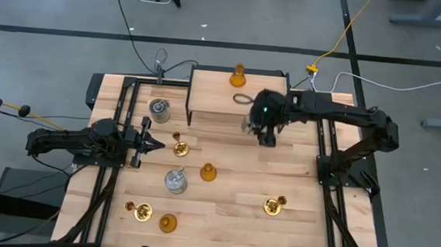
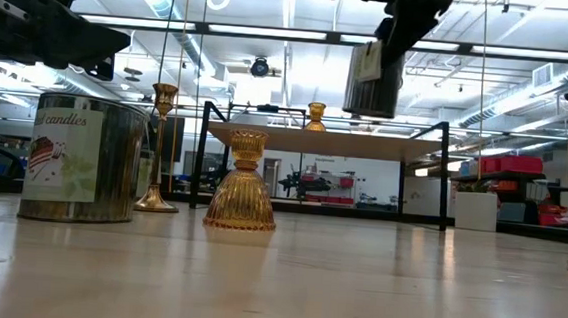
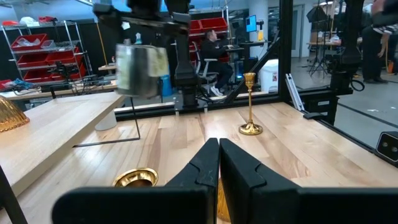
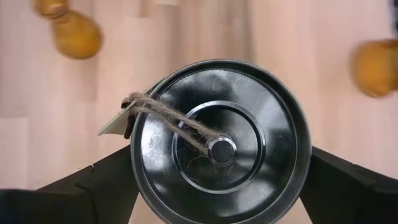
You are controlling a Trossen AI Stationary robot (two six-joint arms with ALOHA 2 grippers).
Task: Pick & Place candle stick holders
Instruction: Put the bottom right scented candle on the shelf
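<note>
At the table's left side, the left gripper (image 1: 154, 144) pointed toward the middle with its fingers (image 3: 205, 165) pressed together on nothing, just beside a brass holder (image 1: 180, 147). A silvery tin (image 1: 159, 110) with a lid stood behind it near the raised wooden shelf (image 1: 206, 99), and in front of it a second silvery tin (image 1: 175, 181) stood just beside an amber bell-shaped holder (image 1: 208, 172). Near the front edge, another brass holder (image 1: 143, 210) stood by an amber one (image 1: 167, 224). One amber holder (image 1: 238, 78) stood on the shelf toward its back edge, with a dark loop sticking out from the right gripper above the shelf near it. To the right of these, the right gripper (image 1: 267, 133) hung over the shelf's front right corner, its fingers spread wide around a third silvery lidded tin (image 4: 219, 143), which it held clear of the table; the low view showed the tin (image 2: 373, 80) lifted above the shelf level. Twine and a paper tag (image 4: 115, 124) trailed off the lid's knob. Farther right and toward the front, a third brass holder (image 1: 274, 206) stood upright on the bare boards, well apart from the rest.
</note>
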